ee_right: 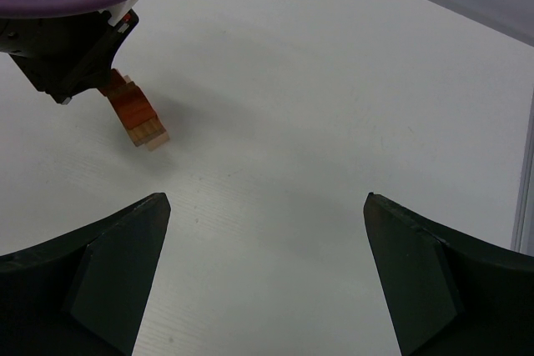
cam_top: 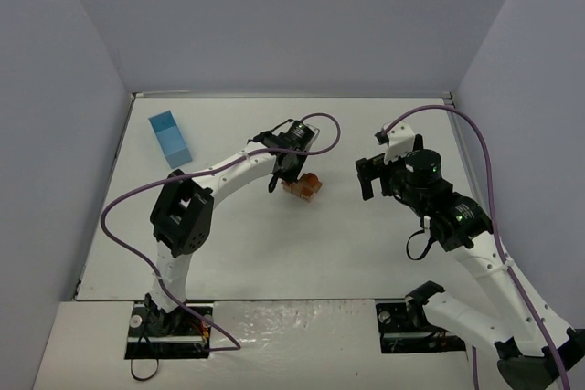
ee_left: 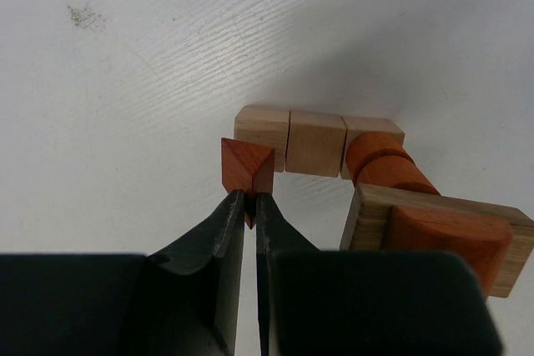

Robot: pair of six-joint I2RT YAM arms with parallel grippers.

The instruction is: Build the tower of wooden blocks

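Far left on the counter (cam_top: 274, 262) sits a blue box (cam_top: 170, 139), well apart from the work. The left pincer (ee_left: 248, 206) is clamped on the lower corner of a red triangle (ee_left: 248, 164), holding it at the left end of a row of three tan cubes (ee_left: 315, 141); whether they touch I cannot tell. Right of the cubes lie a red cylinder (ee_left: 384, 164) and a plank (ee_left: 367, 218). These blocks (cam_top: 303, 186) lie mid-counter, just beyond that pincer's tips. The grip is thin, so the triangle may twist: best move slowly, seat it flat before release, and avoid nudging the cubes. The right pincer (ee_right: 267, 198) hangs with jaws wide apart, empty, well right of the blocks.
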